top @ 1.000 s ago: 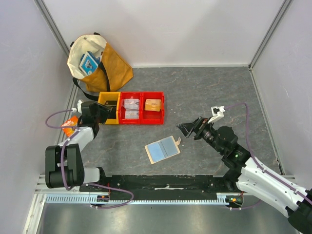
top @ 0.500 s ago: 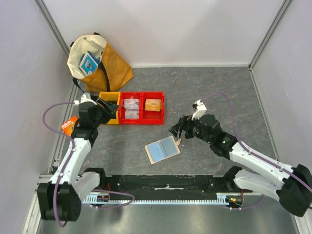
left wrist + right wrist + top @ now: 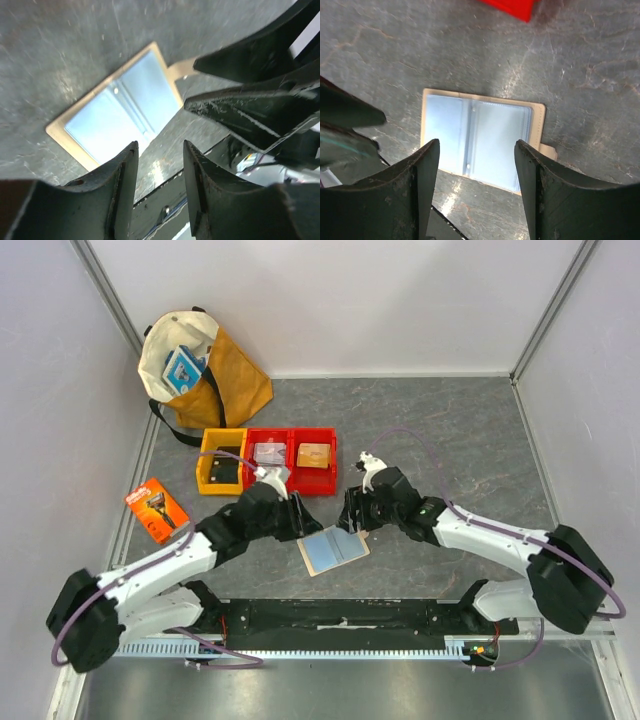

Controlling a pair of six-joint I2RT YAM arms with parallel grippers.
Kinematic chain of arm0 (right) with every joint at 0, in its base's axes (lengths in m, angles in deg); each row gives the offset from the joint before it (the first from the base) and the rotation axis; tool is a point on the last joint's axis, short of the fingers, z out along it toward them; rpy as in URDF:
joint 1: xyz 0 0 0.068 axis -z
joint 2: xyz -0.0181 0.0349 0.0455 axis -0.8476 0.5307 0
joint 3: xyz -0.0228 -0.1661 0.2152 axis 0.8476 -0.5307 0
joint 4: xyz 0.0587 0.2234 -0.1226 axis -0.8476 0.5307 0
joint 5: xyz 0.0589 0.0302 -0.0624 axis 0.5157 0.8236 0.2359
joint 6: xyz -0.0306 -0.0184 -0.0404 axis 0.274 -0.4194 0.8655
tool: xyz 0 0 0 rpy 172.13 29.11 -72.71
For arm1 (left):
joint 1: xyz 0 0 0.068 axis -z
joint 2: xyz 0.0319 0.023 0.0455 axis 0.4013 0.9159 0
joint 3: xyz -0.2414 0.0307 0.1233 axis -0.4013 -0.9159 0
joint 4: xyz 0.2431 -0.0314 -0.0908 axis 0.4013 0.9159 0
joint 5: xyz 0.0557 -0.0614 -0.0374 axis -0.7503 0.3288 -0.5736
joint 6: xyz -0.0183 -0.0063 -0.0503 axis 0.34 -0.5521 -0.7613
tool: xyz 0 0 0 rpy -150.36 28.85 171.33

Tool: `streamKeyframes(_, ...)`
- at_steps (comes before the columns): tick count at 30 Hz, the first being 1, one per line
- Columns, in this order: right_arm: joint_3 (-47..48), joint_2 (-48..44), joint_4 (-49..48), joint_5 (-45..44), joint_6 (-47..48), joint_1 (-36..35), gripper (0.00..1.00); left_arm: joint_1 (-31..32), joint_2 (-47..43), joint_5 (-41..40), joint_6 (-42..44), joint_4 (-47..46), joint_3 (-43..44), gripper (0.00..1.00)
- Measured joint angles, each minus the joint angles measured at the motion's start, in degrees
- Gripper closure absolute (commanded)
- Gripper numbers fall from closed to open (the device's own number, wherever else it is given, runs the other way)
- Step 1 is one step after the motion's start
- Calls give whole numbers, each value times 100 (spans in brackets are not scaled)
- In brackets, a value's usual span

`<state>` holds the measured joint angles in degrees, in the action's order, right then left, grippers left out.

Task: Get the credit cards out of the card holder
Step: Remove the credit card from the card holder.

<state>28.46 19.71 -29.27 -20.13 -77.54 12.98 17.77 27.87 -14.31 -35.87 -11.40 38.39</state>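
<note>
The card holder (image 3: 333,550) lies opened flat on the table (image 3: 450,430), pale blue sleeves facing up. Its snap tab (image 3: 548,150) sticks out at one short edge. I can't make out the credit cards through the sleeves, and none seems to be out yet, so I'd say this is the approach step.

The right end effector (image 3: 477,145) hangs straight over the holder, fingers spread wide, not touching it. The left end effector (image 3: 159,149) hovers just beside the holder on its left, fingers apart by a narrower gap and empty.

Next, I reckon, one must pin the holder down. The other must then get a fingertip onto a card's edge at a sleeve opening and slide it out. That looks fiddly, since thin plastic gives little to grip. Beyond the holder sit the red bins (image 3: 292,460).
</note>
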Motion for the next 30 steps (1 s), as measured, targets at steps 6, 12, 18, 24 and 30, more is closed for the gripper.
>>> streamKeyframes(6, 9, 424, 188, -26, 81, -31, 37, 708, 1110, -81, -48, -146, -4, 62)
streamKeyframes(12, 9, 671, 229, -22, 127, -31, 44, 855, 1449, -168, -96, -59, -4, 68)
streamKeyframes(18, 9, 946, 225, 22, 160, -31, 53, 868, 1635, -330, -96, 385, 4, 76)
streamKeyframes(24, 9, 1040, 214, 81, 162, -57, 55, 916, 1974, -420, -96, 782, 101, 82)
streamKeyframes(30, 9, 1108, 181, 90, 162, -57, 57, 949, 2081, -431, -96, 905, 214, 85)
